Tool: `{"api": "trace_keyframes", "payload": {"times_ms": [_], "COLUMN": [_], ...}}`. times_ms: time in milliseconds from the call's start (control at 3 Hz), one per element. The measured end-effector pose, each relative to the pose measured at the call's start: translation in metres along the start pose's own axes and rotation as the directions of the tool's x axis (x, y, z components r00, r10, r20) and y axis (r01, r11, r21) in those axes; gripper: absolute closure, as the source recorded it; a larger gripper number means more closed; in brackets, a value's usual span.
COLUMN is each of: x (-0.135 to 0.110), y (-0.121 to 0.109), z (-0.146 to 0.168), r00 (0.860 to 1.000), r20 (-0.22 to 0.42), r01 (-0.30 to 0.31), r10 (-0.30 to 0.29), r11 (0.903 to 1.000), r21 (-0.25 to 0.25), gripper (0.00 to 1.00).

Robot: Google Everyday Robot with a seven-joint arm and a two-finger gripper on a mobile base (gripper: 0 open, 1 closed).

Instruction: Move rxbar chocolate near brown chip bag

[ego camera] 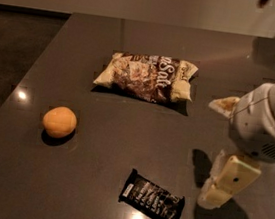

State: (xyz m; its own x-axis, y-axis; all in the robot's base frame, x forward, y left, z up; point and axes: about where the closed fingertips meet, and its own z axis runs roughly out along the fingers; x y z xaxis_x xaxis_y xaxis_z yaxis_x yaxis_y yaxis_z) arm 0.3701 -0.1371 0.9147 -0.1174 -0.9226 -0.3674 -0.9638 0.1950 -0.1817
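- The rxbar chocolate (pixel 151 201) lies flat near the front edge of the dark bench (pixel 99 172).
- The hand (pixel 213 152) hovers just right of it, fingers apart, holding nothing.
- An orange (pixel 59 121) sits to the left.
- The brown chip bag (pixel 149 77) lies farther back, well apart from the bar.

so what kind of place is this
Probably an office kitchen or break room, dimly lit: a long dark countertop holds snacks, a brown chip bag, an rxbar chocolate and an orange. The robot's gripper hangs open above the counter, right of the bar.
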Motion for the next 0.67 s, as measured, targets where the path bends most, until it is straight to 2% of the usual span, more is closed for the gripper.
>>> {"api": "trace_keyframes", "payload": {"times_ms": [667], "x": [-0.014], "y": [0.034], "z": [0.05], "r00": [0.997], "r20": [0.073], "r01": [0.003], "r10": [0.003], "r11": [0.9973], "r21": [-0.074], "gripper": [0.0]}}
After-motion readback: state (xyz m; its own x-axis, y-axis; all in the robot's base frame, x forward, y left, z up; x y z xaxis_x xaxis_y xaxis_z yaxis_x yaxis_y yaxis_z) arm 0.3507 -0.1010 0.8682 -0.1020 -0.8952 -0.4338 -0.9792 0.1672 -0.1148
